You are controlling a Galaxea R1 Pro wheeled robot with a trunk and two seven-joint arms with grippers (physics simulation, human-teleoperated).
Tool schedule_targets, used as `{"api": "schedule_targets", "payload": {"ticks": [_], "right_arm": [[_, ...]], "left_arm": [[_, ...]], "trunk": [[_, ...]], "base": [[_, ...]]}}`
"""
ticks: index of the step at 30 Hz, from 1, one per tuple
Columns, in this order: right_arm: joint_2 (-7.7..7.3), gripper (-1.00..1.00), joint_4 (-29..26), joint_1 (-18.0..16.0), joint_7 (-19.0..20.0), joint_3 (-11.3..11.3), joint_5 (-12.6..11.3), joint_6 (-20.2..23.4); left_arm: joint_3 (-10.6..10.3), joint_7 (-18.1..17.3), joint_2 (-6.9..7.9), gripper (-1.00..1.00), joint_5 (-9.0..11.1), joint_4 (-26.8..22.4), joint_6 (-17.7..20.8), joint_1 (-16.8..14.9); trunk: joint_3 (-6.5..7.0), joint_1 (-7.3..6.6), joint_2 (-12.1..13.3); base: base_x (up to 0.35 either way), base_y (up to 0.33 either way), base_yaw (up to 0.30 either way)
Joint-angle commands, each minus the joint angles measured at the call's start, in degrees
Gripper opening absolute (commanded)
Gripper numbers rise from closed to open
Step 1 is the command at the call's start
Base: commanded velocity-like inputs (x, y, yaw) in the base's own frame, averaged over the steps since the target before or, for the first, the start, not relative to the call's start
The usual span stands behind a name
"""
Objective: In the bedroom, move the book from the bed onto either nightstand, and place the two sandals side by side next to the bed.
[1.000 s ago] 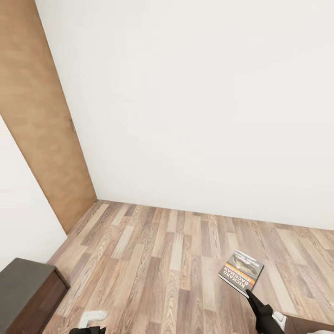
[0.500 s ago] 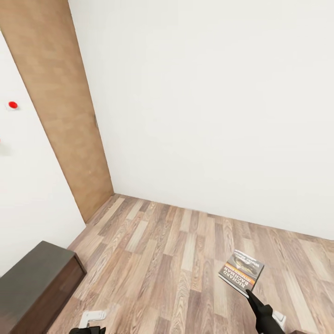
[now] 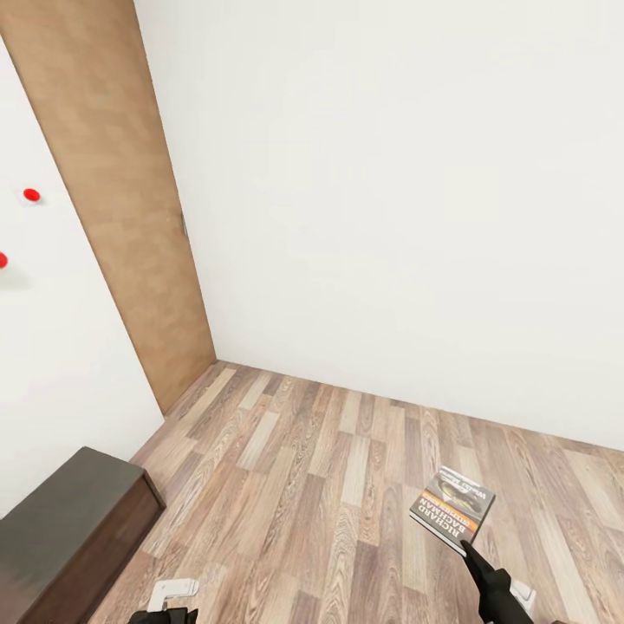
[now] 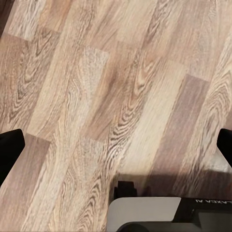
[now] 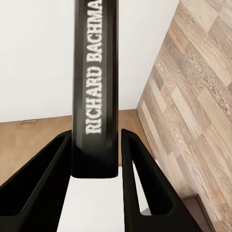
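Note:
The book, dark with an orange band and white "RICHARD BACHMAN" lettering, hangs above the wood floor at the lower right. My right gripper is shut on its near edge. In the right wrist view the book's spine stands clamped in the right gripper. A dark brown nightstand with a glossy top stands at the lower left, well apart from the book. My left gripper hangs open over bare floor, its fingers spread wide, and its tip peeks in at the bottom edge. The bed and the sandals are out of view.
A white wall closes the room ahead, with a tall light-brown door in the left corner. Two red dots mark the left wall. Wood-plank floor stretches between the nightstand and the book.
The whole picture has shifted right as the camera turned left, bringing the red dots and more of the nightstand into view. The book stays held in the right gripper.

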Motion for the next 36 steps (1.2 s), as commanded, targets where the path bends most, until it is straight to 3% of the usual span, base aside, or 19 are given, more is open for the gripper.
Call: {"api": "schedule_targets", "payload": {"ticks": [1,36], "right_arm": [[0.00,-1.00,-0.04,-0.04,0.10,-0.01,-0.22,0.56],[0.00,-1.00,-0.12,-0.04,0.26,0.11,-0.17,0.52]], "left_arm": [[-0.47,-0.17,0.03,1.00,0.60,0.06,-0.23,-0.06],[-0.47,-0.09,0.03,1.00,0.60,0.04,-0.37,-0.06]], "trunk": [[-0.12,0.03,-0.12],[-0.12,0.03,-0.12]], "base": [[0.000,0.000,0.002],[0.000,0.000,0.000]]}}
